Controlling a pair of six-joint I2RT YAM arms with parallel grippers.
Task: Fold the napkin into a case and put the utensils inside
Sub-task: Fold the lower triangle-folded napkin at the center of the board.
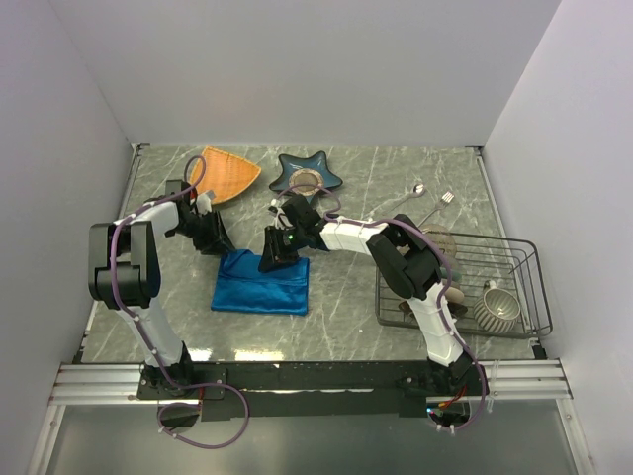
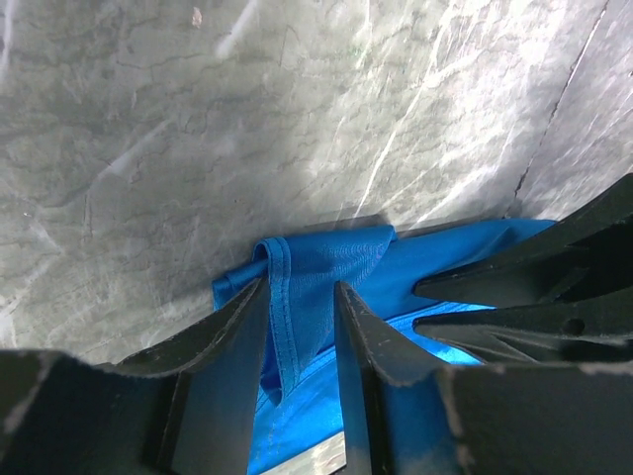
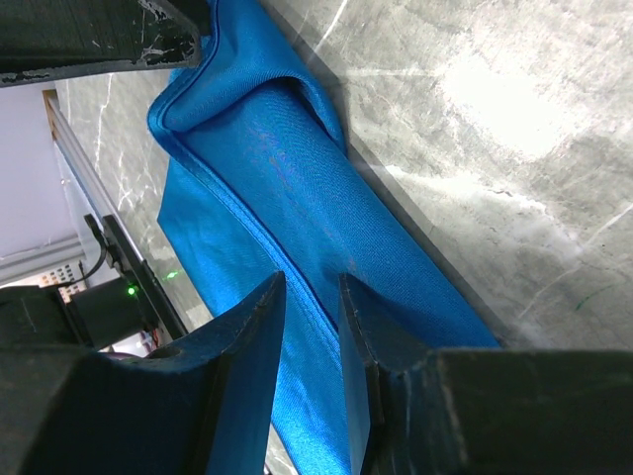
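While mostly flat — napkin (image 1: 260,282), far edge at left gripper (image 2: 300,292), right gripper (image 3: 312,287), both part open.

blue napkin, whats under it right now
Only the table shows around the napkin; nothing pokes out. The left gripper and right gripper are part open at its far edge. Anything beneath or between its layers is covered. The spoon and fork lie apart from it.

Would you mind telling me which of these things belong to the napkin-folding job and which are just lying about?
For the job: napkin, spoon, fork.

Lying about: orange dish, star-shaped dish, wire rack, ribbed bowl in the rack.
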